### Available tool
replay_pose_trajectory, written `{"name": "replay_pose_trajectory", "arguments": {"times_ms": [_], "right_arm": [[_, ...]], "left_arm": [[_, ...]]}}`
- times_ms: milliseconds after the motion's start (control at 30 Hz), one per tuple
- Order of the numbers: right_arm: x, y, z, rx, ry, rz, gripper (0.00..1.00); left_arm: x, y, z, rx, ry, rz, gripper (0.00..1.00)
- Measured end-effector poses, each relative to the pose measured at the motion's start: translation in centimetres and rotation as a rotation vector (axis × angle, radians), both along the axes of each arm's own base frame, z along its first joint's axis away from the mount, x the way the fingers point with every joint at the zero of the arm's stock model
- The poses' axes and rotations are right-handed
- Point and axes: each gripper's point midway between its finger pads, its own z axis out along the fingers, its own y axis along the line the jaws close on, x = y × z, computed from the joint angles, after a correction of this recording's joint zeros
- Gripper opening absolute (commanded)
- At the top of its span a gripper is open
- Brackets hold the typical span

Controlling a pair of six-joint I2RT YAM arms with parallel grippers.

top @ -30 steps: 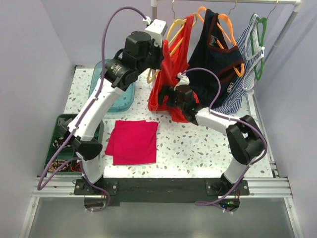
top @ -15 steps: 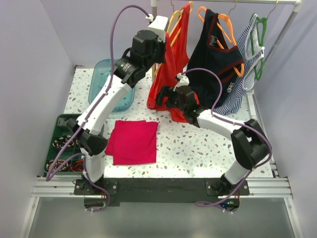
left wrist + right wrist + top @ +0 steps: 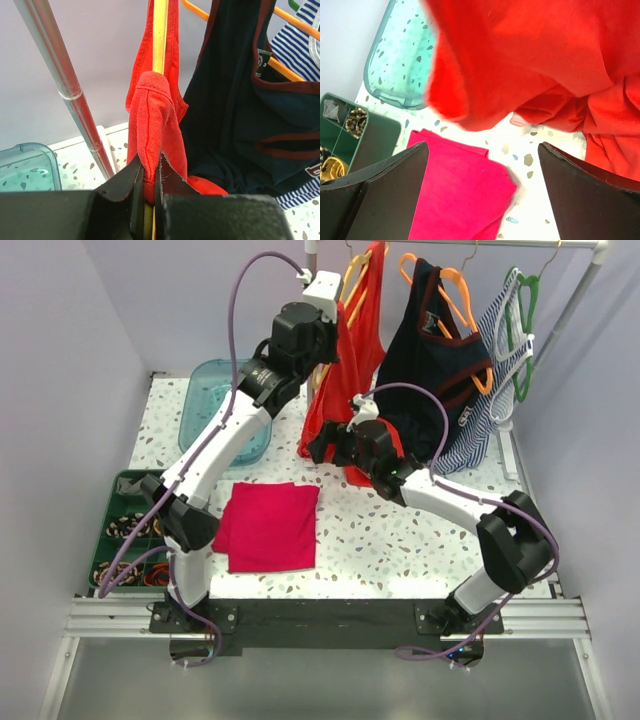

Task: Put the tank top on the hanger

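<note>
The thin, bright red-orange tank top (image 3: 345,360) hangs high, one strap lying along the pale yellow plastic hanger (image 3: 160,30). The left pincer (image 3: 150,169) is clamped on that strap, while the right pincer (image 3: 482,147) gapes wide beneath the hem. The second shoulder seems threaded as well.

White shells on left arm (image 3: 215,452) and right arm (image 3: 448,502), bulky black joint housings in between. Purple cable (image 3: 232,310) in a tall loop at upper left, second purple cable (image 3: 438,425) arcing mid-frame. Matte black fingers (image 3: 380,195), broad, angular. Black base plate (image 3: 320,617) along the bottom edge.
</note>
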Motion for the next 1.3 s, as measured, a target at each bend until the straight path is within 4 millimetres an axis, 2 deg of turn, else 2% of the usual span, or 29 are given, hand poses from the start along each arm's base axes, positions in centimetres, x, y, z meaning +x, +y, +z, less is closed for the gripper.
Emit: {"name": "replay_pose_trajectory", "arguments": {"times_ms": [200, 367, 533, 867, 1100, 1300], "right_arm": [[-1.1, -0.3, 1.0, 0.007, -0.015, 0.009, 0.95], [-1.8, -0.6, 3.0, 0.023, -0.053, 0.012, 0.95], [-2.2, -1.1, 4.0, 0.026, -0.078, 0.007, 0.95], [-2.8, -1.9, 3.8, 0.001, -0.072, 0.003, 0.96], [-3.1, -2.3, 5.0, 0.003, -0.099, 0.001, 0.96], [-3.1, -2.4, 4.8, -0.009, -0.099, 0.004, 0.96]], "left_arm": [[1.1, -0.8, -1.1, -0.002, -0.002, 0.001, 0.00], [1.8, -1.3, -2.1, 0.003, 0.006, 0.001, 0.00], [2.1, -1.5, -2.4, 0.001, 0.004, 0.001, 0.00], [2.6, -2.0, -2.7, -0.013, -0.012, -0.004, 0.00], [2.7, -2.3, -2.8, -0.028, -0.019, -0.007, 0.00], [3.0, -2.5, -2.9, -0.031, -0.023, -0.007, 0.00]]}}
